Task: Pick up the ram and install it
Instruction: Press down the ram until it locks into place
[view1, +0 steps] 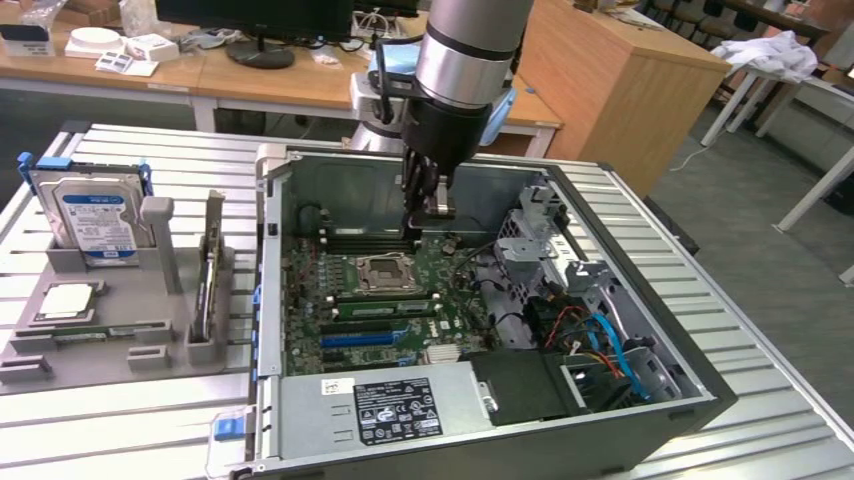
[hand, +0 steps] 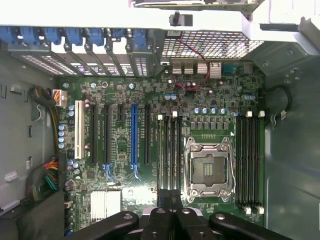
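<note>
The claw (view1: 430, 213) hangs inside the open computer case (view1: 641, 400), its fingers pressed together and holding nothing, its tip well above the motherboard (view1: 387, 300) near the empty processor socket (view1: 384, 268). In the wrist view the closed claw (hand: 171, 200) sits over the dark memory slots (hand: 169, 150) beside the socket (hand: 208, 167), and a second set of slots (hand: 248, 160) lies on the socket's other side. The ram (view1: 210, 265) stands on edge in a grey holder (view1: 100, 345) on the tabletop (view1: 134, 410), well apart from the claw, at the exterior view's left of the case. In that same holder a hard drive (view1: 91, 215) with a blue label stands upright, and a square silver processor chip (view1: 67, 300) lies flat in front of it.
</note>
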